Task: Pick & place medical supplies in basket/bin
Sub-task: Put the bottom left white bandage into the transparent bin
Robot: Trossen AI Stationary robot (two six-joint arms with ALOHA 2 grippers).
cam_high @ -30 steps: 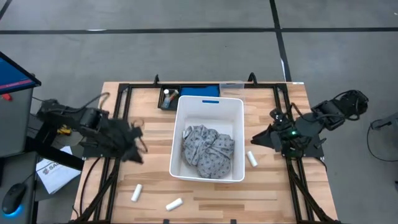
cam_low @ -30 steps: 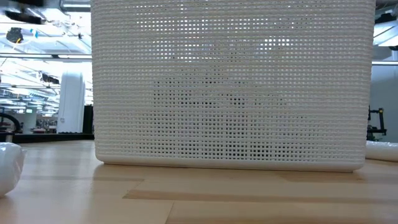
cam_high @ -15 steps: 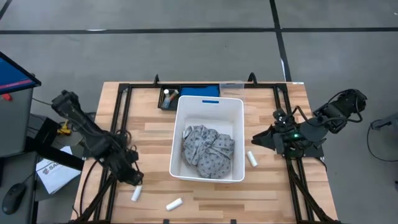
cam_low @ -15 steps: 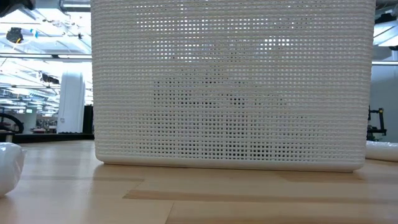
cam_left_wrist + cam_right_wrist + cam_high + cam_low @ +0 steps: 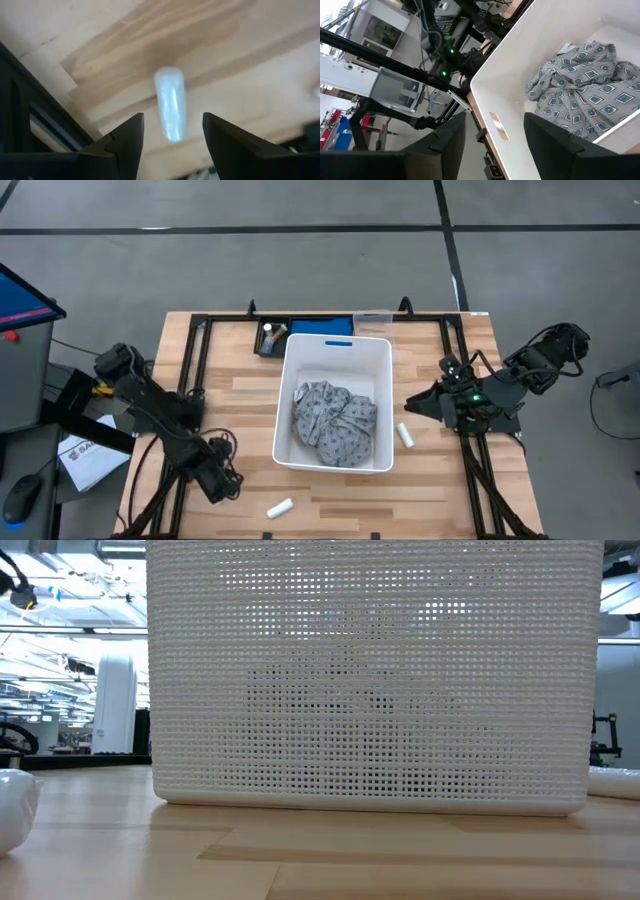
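Note:
The white tub [image 5: 284, 395] stands mid-table and holds the grey patterned fabric [image 5: 334, 423], which lies crumpled on its floor and also shows in the right wrist view [image 5: 585, 95]. One white roll [image 5: 405, 435] lies on the table right of the tub, another [image 5: 279, 507] near the front edge. My left gripper [image 5: 222, 485] hangs over a third roll [image 5: 171, 112] at the front left. It is open, with one finger on either side of the roll, not touching. My right gripper [image 5: 415, 404] is open and empty, right of the tub.
A dark tray [image 5: 272, 338] with small items and a blue object [image 5: 322, 326] sit at the far edge behind the tub. Black frame rails [image 5: 195, 370] run along both table sides. In the low view the tub's perforated wall [image 5: 370, 680] fills the middle, with rolls at both edges [image 5: 15, 808].
My left arm has swung from the table's left side toward the near edge and come down over the front-left roll, which it now covers in the high view. The rolls, the tub and the fabric have stayed where they were.

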